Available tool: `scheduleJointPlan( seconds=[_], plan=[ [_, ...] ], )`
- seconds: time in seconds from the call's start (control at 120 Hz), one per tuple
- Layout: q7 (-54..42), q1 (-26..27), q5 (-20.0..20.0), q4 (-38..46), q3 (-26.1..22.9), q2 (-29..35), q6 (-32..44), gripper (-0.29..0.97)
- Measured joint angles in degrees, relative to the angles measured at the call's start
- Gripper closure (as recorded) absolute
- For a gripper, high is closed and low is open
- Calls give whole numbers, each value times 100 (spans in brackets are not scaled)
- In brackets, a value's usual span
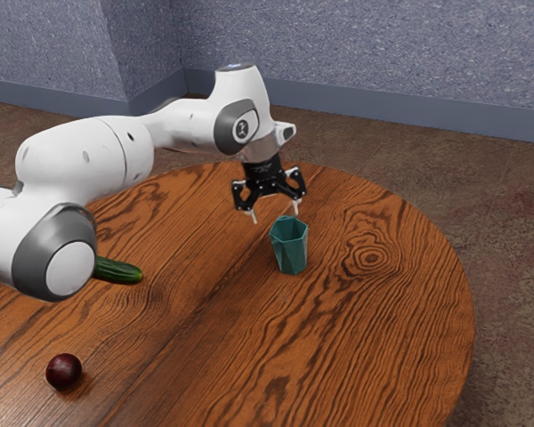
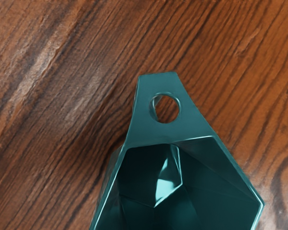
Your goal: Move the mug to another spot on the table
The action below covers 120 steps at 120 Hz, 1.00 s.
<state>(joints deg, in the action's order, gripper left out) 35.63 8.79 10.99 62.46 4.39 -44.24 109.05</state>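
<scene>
ok so where I'm at with the mug move: this is the approach step, nothing grabbed yet imo. My gripper (image 1: pixel 273 213) hangs just above the teal mug (image 1: pixel 289 245), a touch toward the exterior view's left of its rim, and my jaws are spread wide with nothing between them. The mug stands upright on the round wooden table (image 1: pixel 383 338), roughly mid-table, with plenty of bare wood around it toward the exterior view's right. From the wrist camera I'm looking almost straight down into its open mouth, and its handle (image 2: pixel 164 108), a flat tab with a round hole in it, sticks out over the wood grain. Next move as I read it: line up over the rim and come down so one jaw goes inside the mouth and the other outside a wall, or straddle the whole body if the spread allows, then close. The walls look faceted and slanted, so I'd want contact flat on a facet, not on an edge, or it could twist on me. I'd probably skip the handle side too. After that it's lift and carry to a free patch. The cucumber (image 1: pixel 117 270) and the dark red fruit (image 1: pixel 63 370) sit well apart toward the exterior view's left, so pretty much anywhere but there works
</scene>
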Motion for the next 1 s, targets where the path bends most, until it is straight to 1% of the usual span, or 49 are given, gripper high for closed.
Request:
scheduleJointPlan(
  seconds=[0.15,0.283,0.342,0.383,0.442,0.5,0.583,0.633,0.683,0.825,1.0],
  plan=[
    [175,-64,-1,-105,-20,-28,119,2],
    [297,-439,-37,-823,-353,-683,47,2],
    [342,-492,-89,-1094,-406,-857,-22,2],
    [371,-595,-130,-1227,-541,-944,-62,3],
    [406,-764,-249,-1308,-845,-1013,-105,3],
    [437,-835,-389,-1428,-1040,-1091,-136,3],
    [477,-951,-707,-1599,-1449,-1274,-188,4],
    [499,-1003,-863,-1666,-1582,-1338,-220,4],
    [520,-1006,-970,-1746,-1628,-1388,-237,4],
    [570,-836,-1219,-2353,-1599,-1721,-276,4],
    [627,-747,-1450,-2468,-1508,-1857,-291,3]
  ],
)
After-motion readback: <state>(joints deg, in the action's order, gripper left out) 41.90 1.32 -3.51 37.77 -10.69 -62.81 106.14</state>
